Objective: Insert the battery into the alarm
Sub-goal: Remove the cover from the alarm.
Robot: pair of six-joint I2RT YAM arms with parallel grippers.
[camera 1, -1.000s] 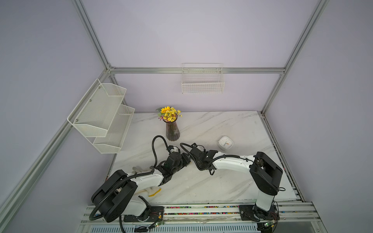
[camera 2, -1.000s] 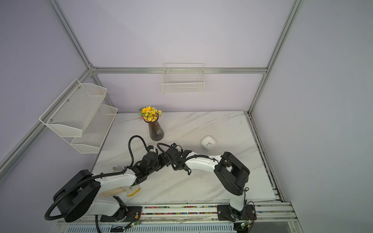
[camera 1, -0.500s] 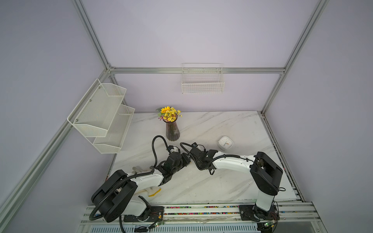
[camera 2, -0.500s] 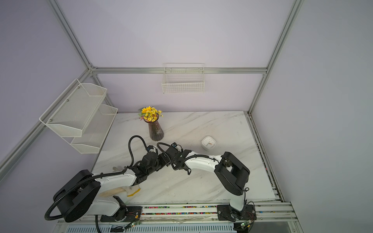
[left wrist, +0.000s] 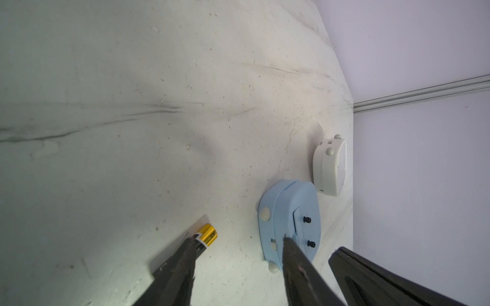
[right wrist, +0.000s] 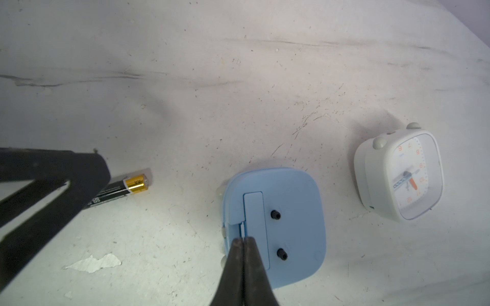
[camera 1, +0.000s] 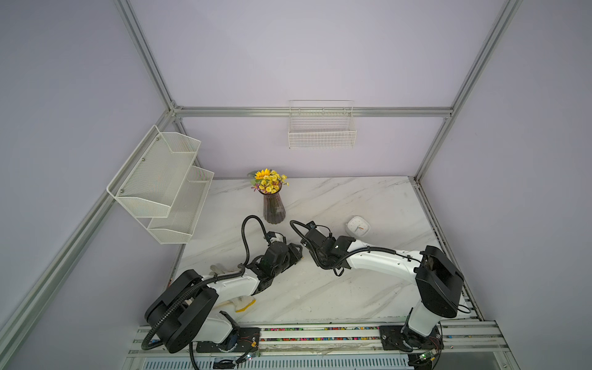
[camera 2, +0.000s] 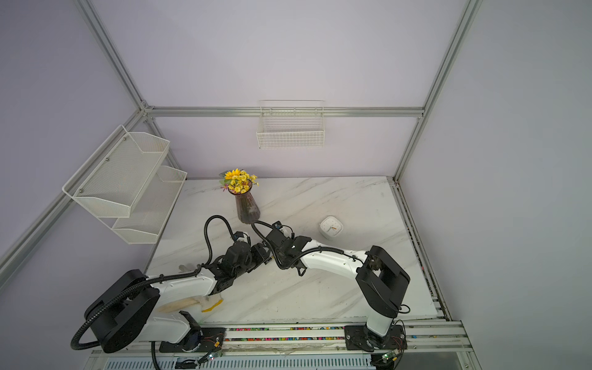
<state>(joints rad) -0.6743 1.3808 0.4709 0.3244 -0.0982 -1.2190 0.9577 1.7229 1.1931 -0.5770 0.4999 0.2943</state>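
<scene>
Battery (right wrist: 119, 191): it lies flat on the marble table (right wrist: 238, 79), apart from the blue alarm (right wrist: 297, 233), with its gold end pointing toward the alarm. Its black end is hidden under one finger of the left gripper (left wrist: 237, 239).
Blue alarm: it rests face down with its back up and the battery cover (right wrist: 254, 212) shut. A white clock (right wrist: 397, 174) sits just beside it.
Left gripper: the jaws stand apart. One finger lies over the battery's black end, and nothing is clamped between them.
Right gripper (right wrist: 243, 241): the jaws are pressed together, with the tips in the air above the alarm. You have nothing visibly pinched.
Step in hand: probably opening the cover, so no slot is ready for the battery.
How the battery handles: it looks small, rigid, smooth and round, so expect it to roll when nudged. Pinch it across the middle of the barrel and leave both ends free to seat against the contacts.
How the alarm handles: the plastic shell looks light and will likely skid on the slick marble as you pry. Brace its edge, and go gently on the thin cover.
</scene>
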